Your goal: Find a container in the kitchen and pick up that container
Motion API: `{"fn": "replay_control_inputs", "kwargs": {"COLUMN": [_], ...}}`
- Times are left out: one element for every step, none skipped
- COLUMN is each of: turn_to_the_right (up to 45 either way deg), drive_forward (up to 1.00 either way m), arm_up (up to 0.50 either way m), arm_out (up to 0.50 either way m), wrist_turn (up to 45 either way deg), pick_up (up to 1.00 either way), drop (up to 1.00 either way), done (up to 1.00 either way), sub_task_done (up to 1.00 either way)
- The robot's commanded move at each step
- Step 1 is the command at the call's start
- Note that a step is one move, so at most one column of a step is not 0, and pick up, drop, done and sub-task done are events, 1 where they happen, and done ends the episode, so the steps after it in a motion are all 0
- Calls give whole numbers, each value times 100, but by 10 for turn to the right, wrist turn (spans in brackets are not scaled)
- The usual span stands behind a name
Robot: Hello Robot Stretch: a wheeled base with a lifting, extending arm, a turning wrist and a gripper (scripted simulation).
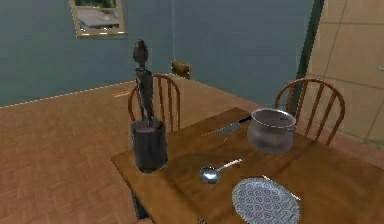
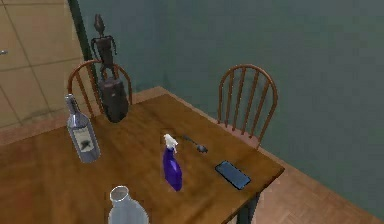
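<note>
The wooden table [image 1: 186, 152] carries a statue [image 1: 149, 138], a grey pot [image 1: 272, 130], a knife [image 1: 231, 126], a spoon [image 1: 210, 174] and a patterned plate [image 1: 265, 202].

Shiny metal was seen on the pot [image 1: 272, 132], smooth wood on the table [image 1: 190, 152], glass on the bottle [image 2: 82, 130].

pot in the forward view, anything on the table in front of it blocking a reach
Only low things: a spoon and a patterned plate lie nearer the camera than the pot, a knife at its left. The tall statue stands farther left.
</note>
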Motion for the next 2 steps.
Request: {"fn": "replay_control_inputs", "kwargs": {"turn_to_the_right": [0,0], "drive_forward": [0,0], "arm_up": [50,36], "arm_out": [0,0], "wrist_turn": [0,0], "pick_up": [0,0], "drop": [0,0], "done": [0,0], "sub_task_done": [0,0]}}
